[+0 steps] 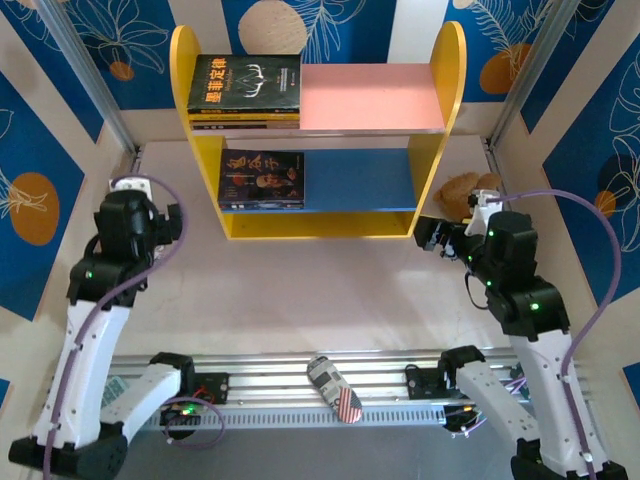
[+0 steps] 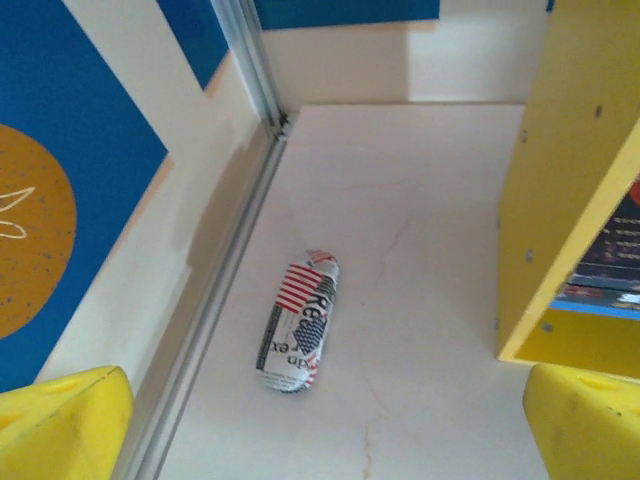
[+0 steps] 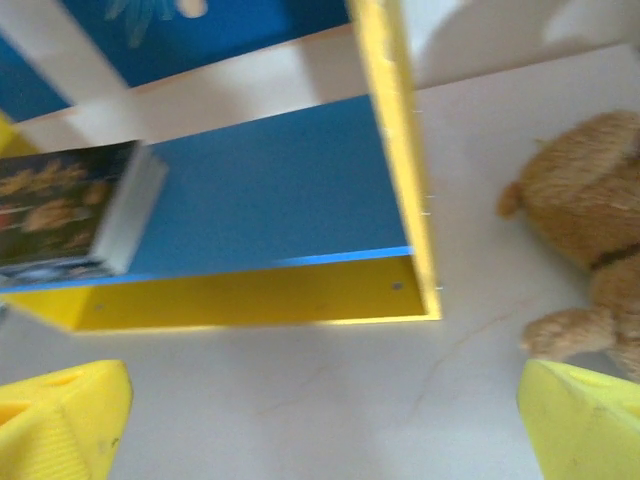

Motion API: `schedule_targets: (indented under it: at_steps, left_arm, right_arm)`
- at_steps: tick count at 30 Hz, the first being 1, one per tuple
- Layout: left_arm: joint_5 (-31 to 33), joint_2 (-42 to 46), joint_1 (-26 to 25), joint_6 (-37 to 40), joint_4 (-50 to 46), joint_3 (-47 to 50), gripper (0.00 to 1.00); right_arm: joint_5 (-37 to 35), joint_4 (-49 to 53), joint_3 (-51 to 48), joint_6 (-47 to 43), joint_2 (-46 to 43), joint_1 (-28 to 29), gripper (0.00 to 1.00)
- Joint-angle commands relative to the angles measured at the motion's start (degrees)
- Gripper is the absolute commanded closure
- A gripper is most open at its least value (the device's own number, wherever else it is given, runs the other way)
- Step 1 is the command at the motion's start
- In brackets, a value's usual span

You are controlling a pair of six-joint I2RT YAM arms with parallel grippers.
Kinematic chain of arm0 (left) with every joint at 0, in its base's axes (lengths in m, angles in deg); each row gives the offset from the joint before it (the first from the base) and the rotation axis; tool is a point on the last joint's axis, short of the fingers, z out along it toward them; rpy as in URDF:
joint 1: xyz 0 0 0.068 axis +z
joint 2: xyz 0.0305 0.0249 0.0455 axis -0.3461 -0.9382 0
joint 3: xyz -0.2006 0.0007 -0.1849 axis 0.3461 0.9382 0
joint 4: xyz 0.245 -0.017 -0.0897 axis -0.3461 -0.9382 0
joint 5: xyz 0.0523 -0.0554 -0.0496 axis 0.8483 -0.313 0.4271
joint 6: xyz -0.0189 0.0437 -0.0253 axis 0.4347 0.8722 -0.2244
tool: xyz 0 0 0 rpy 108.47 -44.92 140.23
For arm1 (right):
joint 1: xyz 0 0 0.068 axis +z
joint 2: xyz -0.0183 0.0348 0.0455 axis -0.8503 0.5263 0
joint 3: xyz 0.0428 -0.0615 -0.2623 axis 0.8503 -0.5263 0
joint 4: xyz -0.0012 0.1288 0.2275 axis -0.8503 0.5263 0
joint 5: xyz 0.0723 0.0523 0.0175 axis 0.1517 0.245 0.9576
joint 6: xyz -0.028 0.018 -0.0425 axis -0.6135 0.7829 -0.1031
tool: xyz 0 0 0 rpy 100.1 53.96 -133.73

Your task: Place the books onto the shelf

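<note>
The shelf [image 1: 372, 98] stands at the back of the table, with yellow sides, a pink top board and a blue lower board. A stack of books [image 1: 244, 88] lies on the left of the pink board, a black one with a gold title on top. A small stack of books, a dark one on top, lies flat on the left of the blue board [image 3: 270, 190] and also shows in the right wrist view. My left gripper [image 1: 150, 205] hangs left of the shelf, open and empty [image 2: 330, 430]. My right gripper [image 1: 428, 232] is open and empty [image 3: 325, 430], just off the shelf's right front corner.
A brown plush bear [image 1: 465, 188] lies right of the shelf, close to my right gripper. A printed can [image 2: 300, 322] lies on the table by the left wall rail, ahead of my left fingers. A similar can [image 1: 335, 388] rests on the base rail between the arms.
</note>
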Motion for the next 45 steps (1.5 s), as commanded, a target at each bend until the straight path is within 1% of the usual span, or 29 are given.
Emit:
schedule_targets:
  at_steps: [1,2,3,4,7,9,12,14,16,19,22,27,33,36,40,43,45]
  left_arm:
    - [2.8,1.1,1.2,2.0,9.8,5.7,0.00]
    - [2.2,1.1,1.3,1.9,10.3,7.4,0.00]
    - [1.3,1.1,1.4,1.7,11.3,9.4,0.00]
    - [0.6,1.1,1.6,1.7,12.5,11.4,0.00]
    - [-0.9,2.3,2.3,2.8,19.2,18.7,0.00]
    - [-3.0,3.9,2.7,3.2,24.0,23.5,0.00]
    - [-4.8,6.1,3.1,3.6,30.0,29.3,0.00]
    - [-5.3,6.6,3.7,4.2,34.6,33.4,0.00]
    - [-7.8,5.7,4.9,5.1,39.5,36.9,0.00]
    - [-14.2,2.0,7.2,4.6,49.0,41.5,0.00]
    - [-18.3,-4.2,8.2,2.9,58.6,44.2,0.00]
    - [-21.7,-14.5,8.4,2.5,72.7,46.1,0.00]
    - [-26.1,-24.1,8.7,2.3,88.2,48.0,0.00]
    - [-27.6,-28.6,8.7,3.4,91.7,47.6,0.00]
    - [-28.1,-33.8,8.7,3.7,98.1,48.6,0.00]
    - [-30.1,-37.6,8.7,4.4,103.4,49.4,0.00]
    - [-30.1,-39.8,8.6,4.3,105.5,49.4,0.00]
  right_arm:
    - [-7.6,-8.6,-6.9,-0.1,-0.8,-1.0,0.01]
    - [-5.8,-10.8,-8.7,-1.3,-1.1,-1.4,0.01]
    - [-5.5,-12.2,-9.9,-1.5,-1.1,-1.7,0.01]
    - [-6.1,-12.8,-10.8,-1.5,-1.0,-1.9,0.01]
    - [-11.0,-13.4,-13.4,-1.2,-0.9,-2.6,0.01]
    - [-11.3,-14.9,-15.8,-3.0,-1.8,-3.4,0.01]
    - [-11.1,-15.7,-17.5,-2.3,-2.6,-4.2,0.01]
    - [-11.9,-16.4,-18.2,-1.9,-2.5,-4.7,0.01]
    - [-12.7,-17.5,-19.5,-2.0,-2.3,-5.4,0.01]
    - [-9.9,-20.9,-22.3,-2.3,-2.1,-6.7,0.01]
    - [-6.2,-27.2,-26.2,-3.9,-2.0,-7.2,0.01]
    - [-6.2,-37.2,-32.0,-5.3,-0.7,-7.7,0.01]
    - [-5.7,-46.5,-35.4,-6.9,4.6,-9.9,0.01]
    - [-4.5,-53.7,-38.2,-6.5,7.4,-11.5,0.01]
    - [-0.5,-63.1,-40.5,-5.2,12.8,-14.1,0.01]
    - [1.1,-66.5,-39.8,-6.0,18.1,-14.5,0.01]
    - [2.5,-68.1,-38.9,-6.8,21.4,-14.5,0.01]
